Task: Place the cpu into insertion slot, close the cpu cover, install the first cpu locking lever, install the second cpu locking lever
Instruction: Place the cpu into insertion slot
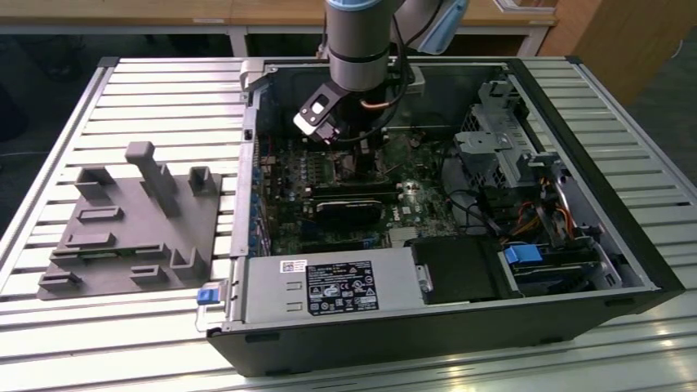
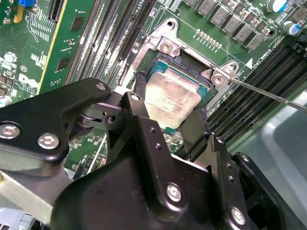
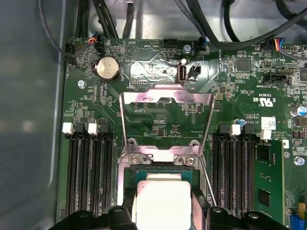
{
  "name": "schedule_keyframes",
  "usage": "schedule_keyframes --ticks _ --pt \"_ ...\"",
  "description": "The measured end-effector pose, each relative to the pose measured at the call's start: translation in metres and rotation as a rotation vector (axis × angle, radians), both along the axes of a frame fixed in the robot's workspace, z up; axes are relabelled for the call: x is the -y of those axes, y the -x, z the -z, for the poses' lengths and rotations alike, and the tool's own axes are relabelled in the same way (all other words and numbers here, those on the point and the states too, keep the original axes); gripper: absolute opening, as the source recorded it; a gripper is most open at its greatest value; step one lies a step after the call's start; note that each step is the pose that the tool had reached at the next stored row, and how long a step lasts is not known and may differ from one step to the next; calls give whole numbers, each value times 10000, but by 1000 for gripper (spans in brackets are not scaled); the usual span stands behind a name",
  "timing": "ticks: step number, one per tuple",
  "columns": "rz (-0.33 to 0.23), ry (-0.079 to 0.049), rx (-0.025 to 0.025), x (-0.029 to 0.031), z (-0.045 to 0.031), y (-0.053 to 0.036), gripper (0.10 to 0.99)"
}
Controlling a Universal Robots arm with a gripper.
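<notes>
My gripper hangs low over the motherboard, its two black fingers closed against opposite edges of the cpu, a pale silver square chip. The chip sits at or just above the insertion slot, whose dark recess shows around it. In the first wrist view the cpu lies between the fingertips and the cpu cover stands swung open beyond the slot. A thin wire locking lever sticks out unlatched beside the socket. In the exterior view the gripper reaches into the open computer case.
Memory slots flank the socket on both sides. A black heatsink block, the grey power supply and a drive cage crowd the case. A grey fixture plate lies on the slatted table at the exterior view's left.
</notes>
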State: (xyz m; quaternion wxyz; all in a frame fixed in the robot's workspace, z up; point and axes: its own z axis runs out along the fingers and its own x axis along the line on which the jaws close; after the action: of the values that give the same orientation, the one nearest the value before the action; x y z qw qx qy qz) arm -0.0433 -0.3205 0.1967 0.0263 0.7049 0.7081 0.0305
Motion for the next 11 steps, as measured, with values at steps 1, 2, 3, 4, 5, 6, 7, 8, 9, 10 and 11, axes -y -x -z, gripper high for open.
schedule_keyframes --ticks 1,2,3,4,5,6,7,8,9,10,11 --pt "0 4 0 0 5 0 537" --pt "-1 7 0 0 7 0 537" --pt "-1 9 -1 0 7 0 537" --pt "0 7 0 -1 8 0 537" --pt "0 7 0 0 9 0 537" --pt "-1 7 0 0 9 0 537" --pt "-1 6 1 0 11 0 537" --pt "0 4 2 -1 13 0 537" --pt "0 5 2 -1 15 0 537" --pt "-1 6 1 -1 17 0 537" --pt "-1 6 1 -2 19 0 537"
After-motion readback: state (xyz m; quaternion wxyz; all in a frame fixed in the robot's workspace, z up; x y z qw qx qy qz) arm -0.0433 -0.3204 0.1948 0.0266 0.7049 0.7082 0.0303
